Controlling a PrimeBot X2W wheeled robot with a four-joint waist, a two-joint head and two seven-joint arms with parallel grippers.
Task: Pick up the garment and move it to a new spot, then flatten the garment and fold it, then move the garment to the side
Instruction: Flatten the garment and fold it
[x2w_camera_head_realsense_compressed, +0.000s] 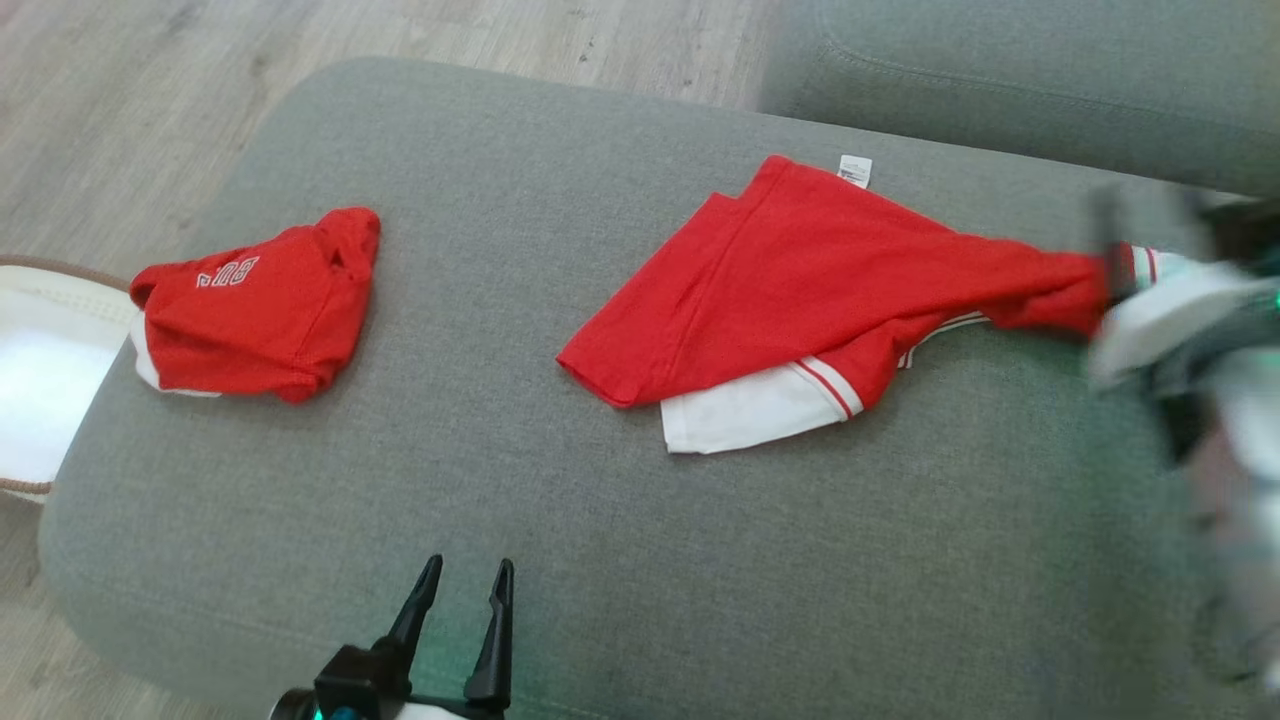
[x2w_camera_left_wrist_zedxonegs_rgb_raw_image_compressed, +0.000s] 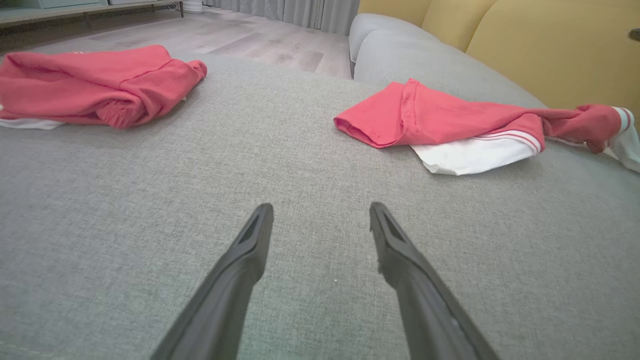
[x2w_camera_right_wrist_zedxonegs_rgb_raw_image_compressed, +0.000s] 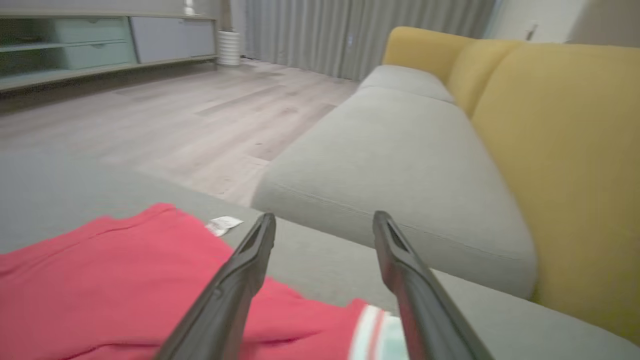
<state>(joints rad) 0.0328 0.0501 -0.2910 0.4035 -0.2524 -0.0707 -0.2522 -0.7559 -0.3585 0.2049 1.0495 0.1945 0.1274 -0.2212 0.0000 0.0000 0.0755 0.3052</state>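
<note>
The garment (x2w_camera_head_realsense_compressed: 790, 290) lies on the right half of the grey ottoman (x2w_camera_head_realsense_compressed: 600, 550). It is partly doubled over, with a white sleeve (x2w_camera_head_realsense_compressed: 740, 415) poking out beneath its near edge and its right end drawn into a narrow, twisted tail. The right gripper (x2w_camera_right_wrist_zedxonegs_rgb_raw_image_compressed: 324, 216) hangs over that tail, fingers spread with nothing between them. The left gripper (x2w_camera_head_realsense_compressed: 468, 565) sits low at the near edge, fingers spread too, well apart from any cloth.

The main risk is the tail. If flattening begins while it is twisted, the creases and the tucked sleeve will likely be pressed in, not smoothed out. A finger moving away low over the striped cuff (x2w_camera_right_wrist_zedxonegs_rgb_raw_image_compressed: 372, 335) could also snag it and drag the cloth toward the gap by the sofa (x2w_camera_right_wrist_zedxonegs_rgb_raw_image_compressed: 400, 165). A second red garment (x2w_camera_head_realsense_compressed: 255, 310) sits bundled on the left of the ottoman (same colours, so easy to confuse), and the left arm is the nearer one to it.

In the head view the right gripper is a blur, so whether a finger touches the cuff cannot be told; it looks just clear. The bottom edge of the right wrist view cuts the cuff off. How much sleeve lies under the red is hidden. A pale, brown-rimmed thing (x2w_camera_head_realsense_compressed: 40, 290) at the left edge is cropped, possibly a basket.
</note>
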